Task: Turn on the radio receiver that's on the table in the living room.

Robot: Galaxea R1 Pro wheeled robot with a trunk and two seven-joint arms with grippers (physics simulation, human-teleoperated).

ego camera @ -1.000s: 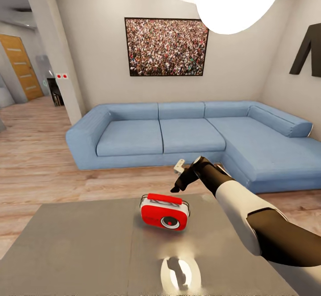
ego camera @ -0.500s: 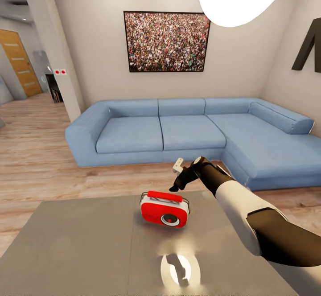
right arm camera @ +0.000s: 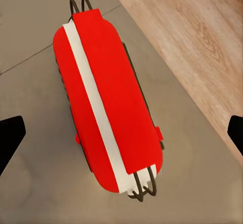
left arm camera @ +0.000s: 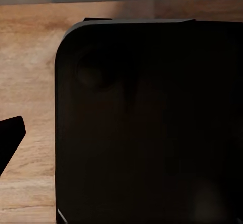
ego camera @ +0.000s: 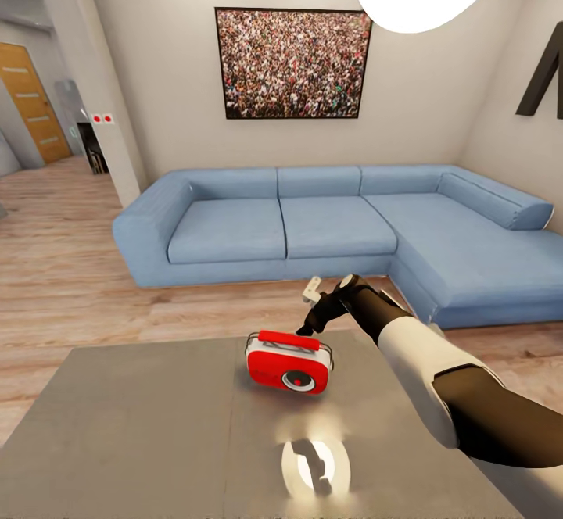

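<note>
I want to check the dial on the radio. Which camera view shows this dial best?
The head view: the radio stands on the table with its front toward the camera, so the round dial is plain. The right wrist view looks down on the radio's red top and handle. The left wrist view gives a dark panel and floor.

The robot's right arm (ego camera: pixel 438 370) was built in smooth sections: a glossy dark brown-black upper shell, then a white rounded forearm sleeve, then a slimmer dark wrist. At its end sat the black right gripper (ego camera: pixel 311 317) with a small white block beside it. Seen from the right wrist, only two black finger tips (right arm camera: pixel 10 138) showed. By the left wrist was a broad, matte black rounded-corner panel (left arm camera: pixel 152 127).
</note>
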